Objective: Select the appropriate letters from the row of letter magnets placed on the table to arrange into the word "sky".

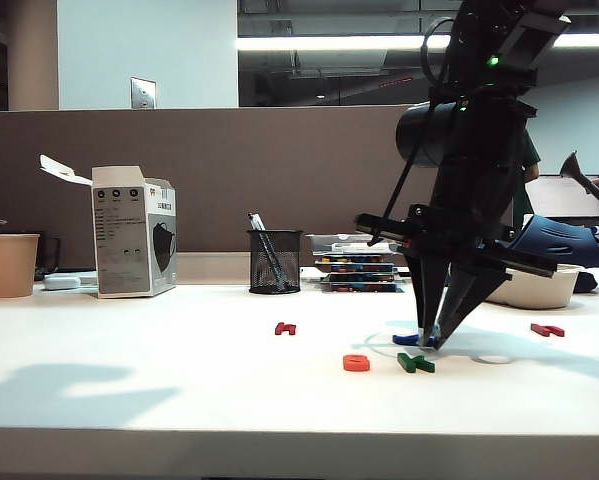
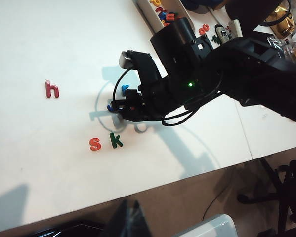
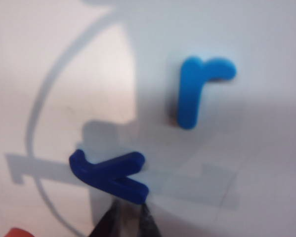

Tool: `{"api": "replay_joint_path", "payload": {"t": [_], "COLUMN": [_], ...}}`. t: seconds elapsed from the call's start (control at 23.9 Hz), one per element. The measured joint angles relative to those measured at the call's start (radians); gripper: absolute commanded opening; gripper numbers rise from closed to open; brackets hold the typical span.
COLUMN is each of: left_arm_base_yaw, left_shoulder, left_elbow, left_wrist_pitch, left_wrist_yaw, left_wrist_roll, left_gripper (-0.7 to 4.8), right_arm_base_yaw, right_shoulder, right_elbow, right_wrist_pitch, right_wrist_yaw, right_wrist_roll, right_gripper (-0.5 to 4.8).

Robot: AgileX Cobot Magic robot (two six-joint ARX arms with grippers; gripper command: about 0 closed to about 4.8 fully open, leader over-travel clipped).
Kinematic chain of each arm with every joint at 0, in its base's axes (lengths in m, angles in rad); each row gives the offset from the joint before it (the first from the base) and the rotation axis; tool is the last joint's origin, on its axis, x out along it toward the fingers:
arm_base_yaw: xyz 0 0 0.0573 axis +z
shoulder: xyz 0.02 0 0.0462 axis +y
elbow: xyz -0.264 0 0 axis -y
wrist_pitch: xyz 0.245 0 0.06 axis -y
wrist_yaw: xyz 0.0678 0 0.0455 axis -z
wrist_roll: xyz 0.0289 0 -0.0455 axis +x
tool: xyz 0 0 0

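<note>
Right gripper on the dark blue y

Right gripper (image 1: 437, 340) pinches the dark blue y (image 3: 110, 175) narrowly, mid-table (image 1: 129, 390); orange s (image 2: 95, 144) and green k (image 2: 116, 140) lie toward the front edge. Left gripper's out of view.

Right end effector (image 1: 437, 338) tips down on table (image 1: 129, 380), at dark blue letter (image 1: 411, 340). Orange letter (image 1: 356, 363) and green letter (image 1: 416, 364) just in front, nearer front edge. Left end effector out of frame.
</note>
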Motion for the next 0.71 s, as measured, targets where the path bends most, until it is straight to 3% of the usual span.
{"api": "replay_joint_path", "payload": {"t": [0.54,0.71], "left_arm_base_yaw": [0.0,0.0], "left_shoulder": [0.0,0.0], "left_elbow": [0.0,0.0], "left_wrist_pitch": [0.0,0.0], "left_wrist_yaw": [0.0,0.0], "left_wrist_roll": [0.0,0.0], "left_gripper": [-0.05,-0.05], "right_arm_base_yaw": [-0.045,-0.046], "right_shoulder": [-0.022,-0.071], "right_elbow": [-0.009,-0.012], "right_wrist_pitch": [0.013,0.032], "right_wrist_yaw": [0.053,-0.009], "right_wrist_roll": [-0.011,-0.006], "right_gripper": [0.54,0.54]}}
